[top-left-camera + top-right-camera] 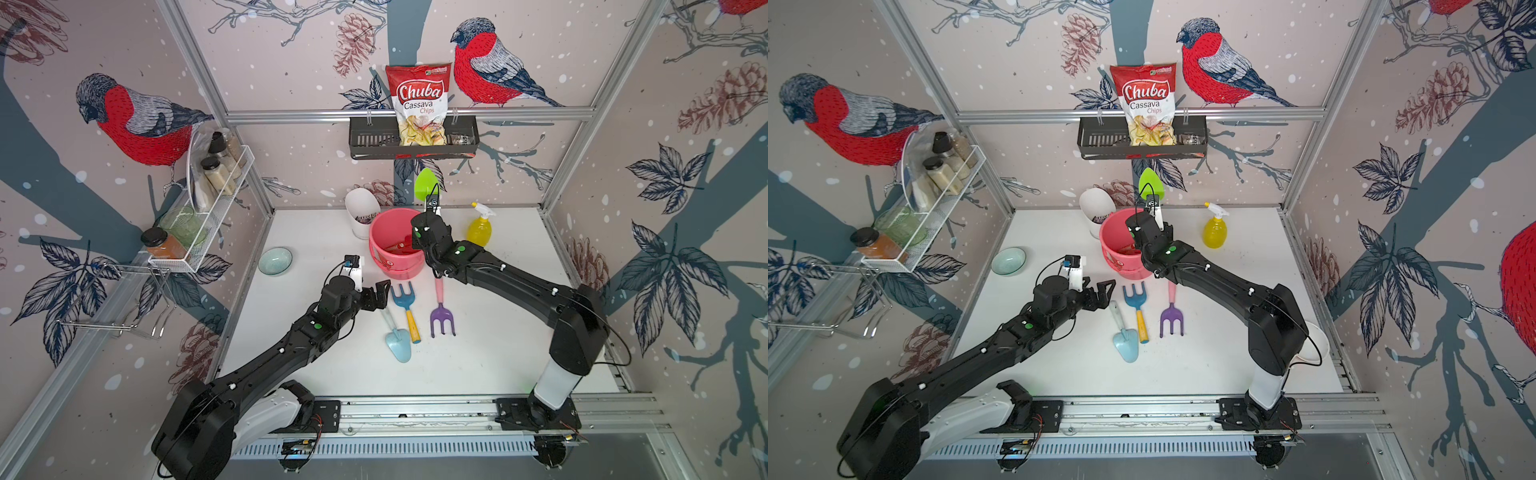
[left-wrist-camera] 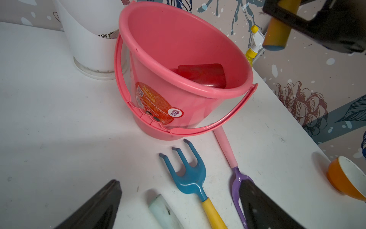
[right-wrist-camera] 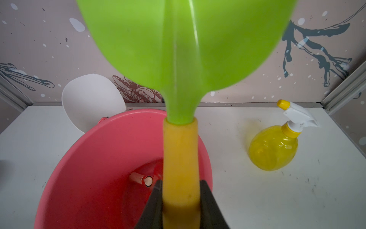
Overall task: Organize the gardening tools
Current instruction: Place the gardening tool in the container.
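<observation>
While the right claw (image 3: 180,185) is clenched on the yellow handle of the green spade (image 3: 178,49), blade up, it hangs above the pink bucket (image 3: 83,158), which holds the red shovel (image 2: 204,76). Left claw (image 1: 380,296) is spread wide and empty, well above the table (image 1: 498,332), next to the handle of the light-blue trowel (image 1: 398,343). Blue fork (image 1: 404,303) lies beside the trowel, purple rake (image 1: 441,316) just past it, handle end at the bucket base. Yellow spray bottle (image 1: 479,228) stands upright near the back wall, apart from the bucket.

Blade of green spade (image 3: 178,49) past view's edge; red shovel (image 2: 202,76) half behind bucket (image 2: 154,35) rim.
</observation>
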Available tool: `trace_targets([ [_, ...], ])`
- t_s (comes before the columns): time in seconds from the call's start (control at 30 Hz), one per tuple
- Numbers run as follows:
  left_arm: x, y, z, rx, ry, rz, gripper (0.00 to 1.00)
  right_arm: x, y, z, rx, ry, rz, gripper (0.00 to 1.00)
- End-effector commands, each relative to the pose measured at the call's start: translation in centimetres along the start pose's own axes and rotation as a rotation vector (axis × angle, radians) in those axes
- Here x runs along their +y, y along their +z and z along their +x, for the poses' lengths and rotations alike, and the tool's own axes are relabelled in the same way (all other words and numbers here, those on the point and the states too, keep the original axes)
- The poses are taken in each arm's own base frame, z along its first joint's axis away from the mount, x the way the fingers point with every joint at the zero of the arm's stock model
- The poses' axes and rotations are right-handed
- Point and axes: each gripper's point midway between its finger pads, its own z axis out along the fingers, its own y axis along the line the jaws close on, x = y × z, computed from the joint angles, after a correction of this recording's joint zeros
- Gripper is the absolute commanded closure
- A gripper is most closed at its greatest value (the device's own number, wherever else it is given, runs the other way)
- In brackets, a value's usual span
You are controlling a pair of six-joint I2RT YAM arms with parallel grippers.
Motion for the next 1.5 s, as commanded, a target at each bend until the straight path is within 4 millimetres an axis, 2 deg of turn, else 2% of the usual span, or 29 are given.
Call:
trace_targets([
  [0.0, -0.1, 0.0, 0.3, 0.026, -0.002, 0.013, 0.03, 1.2, 0.9, -1.1, -0.072, 0.018, -0.03, 1.0],
  [0.33, 0.6, -0.2, 1.1, 0.05, -0.017, -0.008, 0.03, 3.5, 3.6, 0.8, -0.076, 0.034, -0.07, 1.0],
  [0.6, 1.3, -0.2, 2.0, 0.08, -0.028, -0.038, 0.03, 3.3, 5.1, 1.9, -0.062, 0.07, -0.066, 1.0],
  [0.73, 1.6, -0.1, 2.3, 0.091, -0.035, -0.05, 0.03, 3.2, 5.4, 2.3, -0.051, 0.081, -0.064, 0.85],
  [0.97, 1.8, 0.1, 2.8, 0.116, -0.045, -0.063, 0.03, 3.3, 5.5, 2.5, -0.045, 0.094, -0.075, 0.39],
  [1.07, 1.8, 0.2, 3.0, 0.131, -0.051, -0.064, 0.03, 3.3, 5.4, 2.3, -0.047, 0.1, -0.075, 0.29],
  [1.2, 1.9, 0.2, 3.5, 0.157, -0.058, -0.072, 0.03, 3.1, 5.0, 1.9, -0.054, 0.109, -0.071, 0.23],
  [1.47, 2.1, 0.7, 5.5, 0.254, -0.103, -0.088, 0.05, 2.5, 1.8, -0.2, -0.096, 0.142, -0.088, 0.09],
])
